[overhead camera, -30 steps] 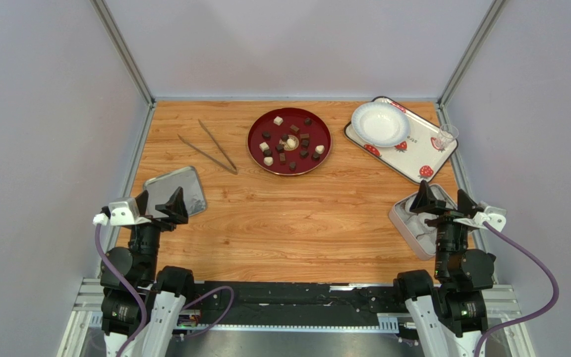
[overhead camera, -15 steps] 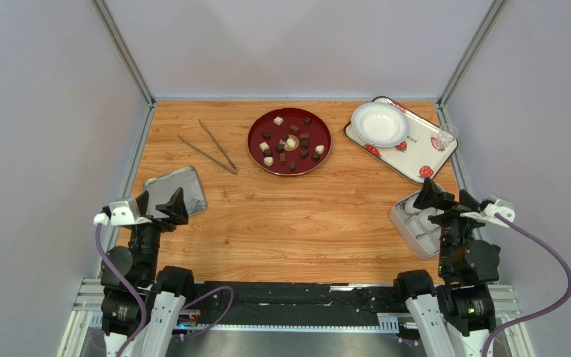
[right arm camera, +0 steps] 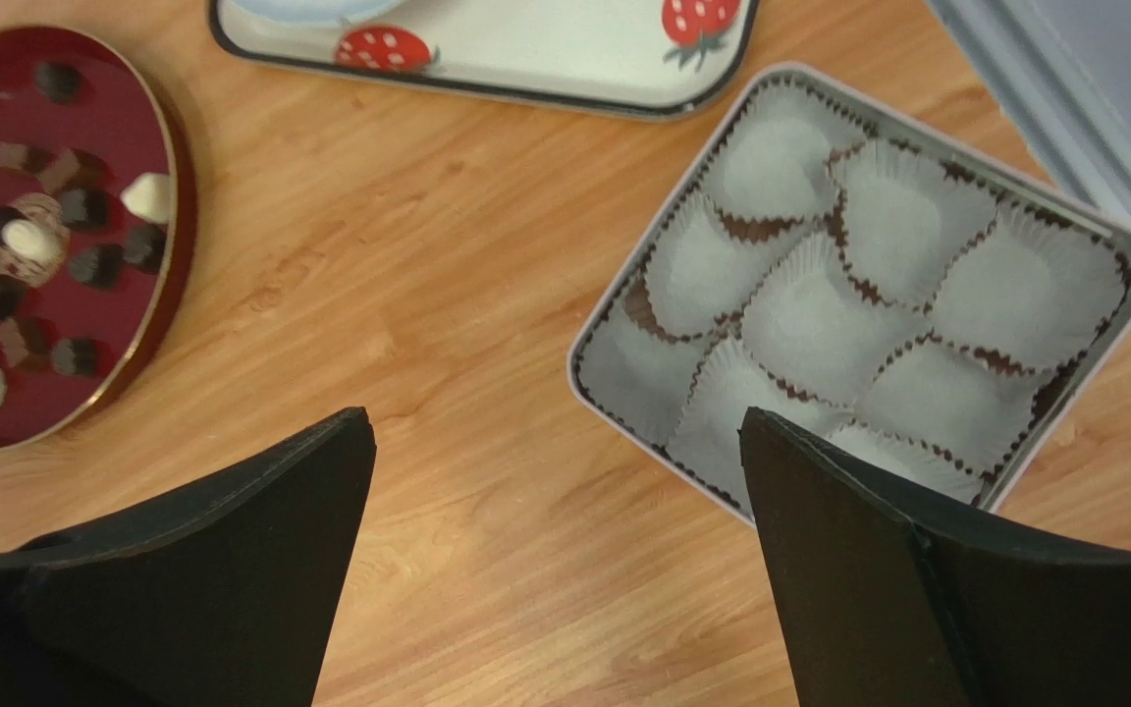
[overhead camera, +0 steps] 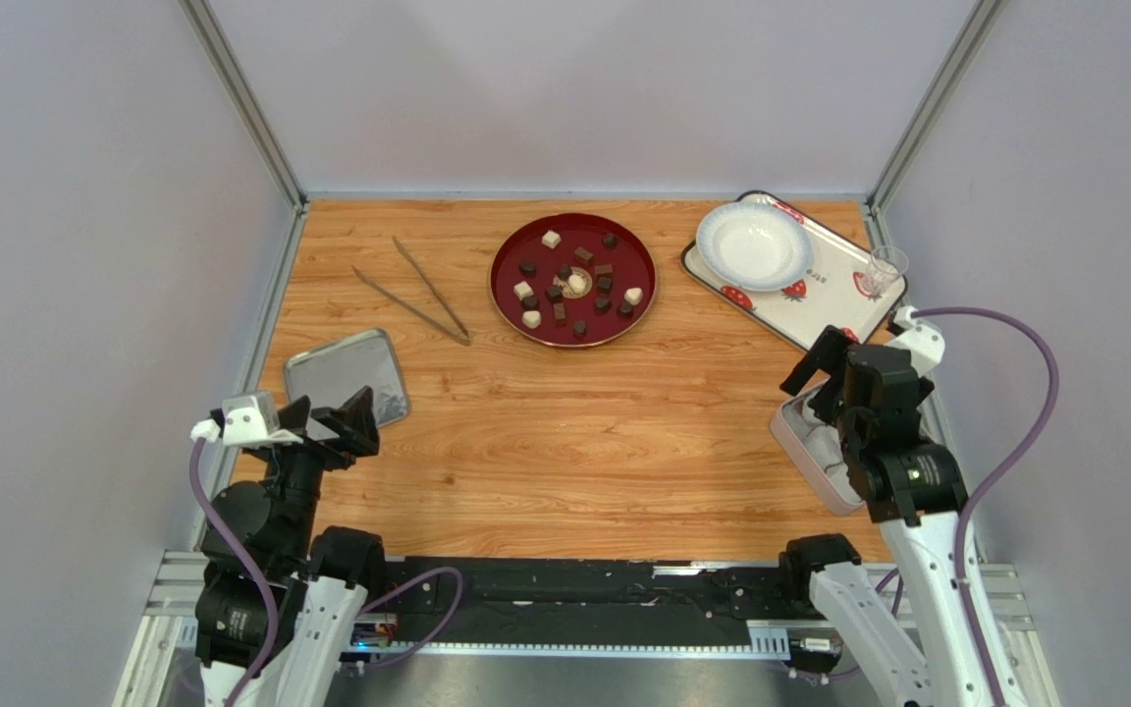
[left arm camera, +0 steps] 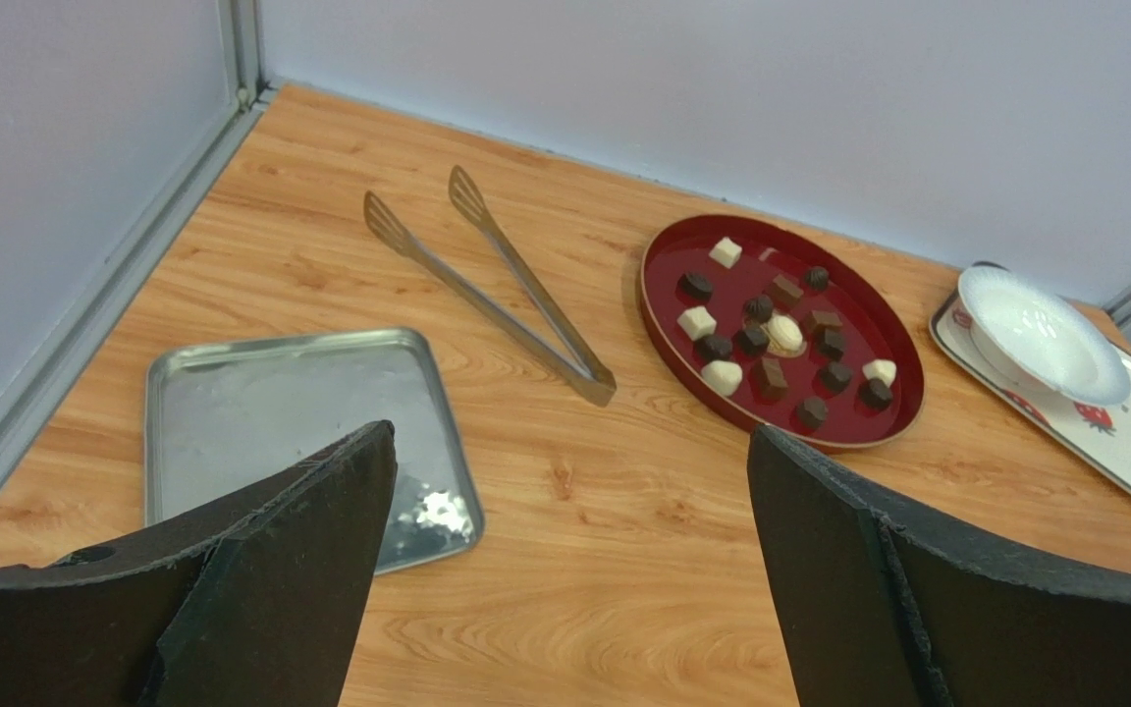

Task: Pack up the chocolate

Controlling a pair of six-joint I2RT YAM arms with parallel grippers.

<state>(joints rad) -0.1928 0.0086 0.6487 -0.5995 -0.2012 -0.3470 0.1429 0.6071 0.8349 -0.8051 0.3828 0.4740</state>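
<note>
The chocolate (overhead camera: 558, 292) is several small dark and cream pieces on a red plate (overhead camera: 573, 342) at the back middle. Both also show in the left wrist view, chocolate (left arm camera: 759, 310) on plate (left arm camera: 881, 317), and in the right wrist view, chocolate (right arm camera: 95, 265) on plate (right arm camera: 114, 118). A metal tin (overhead camera: 784, 427) of empty white paper cups (right arm camera: 881, 280) sits at the right, partly hidden by my right arm. My right gripper (overhead camera: 840, 368) (right arm camera: 557, 420) is open and empty above the tin's left edge. My left gripper (overhead camera: 333, 416) (left arm camera: 569, 442) is open and empty near the front left.
Metal tongs (overhead camera: 412, 292) (left arm camera: 498, 280) lie left of the plate. A flat metal lid (overhead camera: 347, 376) (left arm camera: 299, 427) lies just beyond my left gripper. A strawberry-print tray (overhead camera: 822, 302) with a white bowl (overhead camera: 752, 243) and a small clear glass (overhead camera: 884, 270) stands back right. Walls enclose three sides.
My right arm has lowered its gripper and tilted it downward, over the tin's left side. My left gripper has shifted slightly toward the front. Nothing was grasped.
</note>
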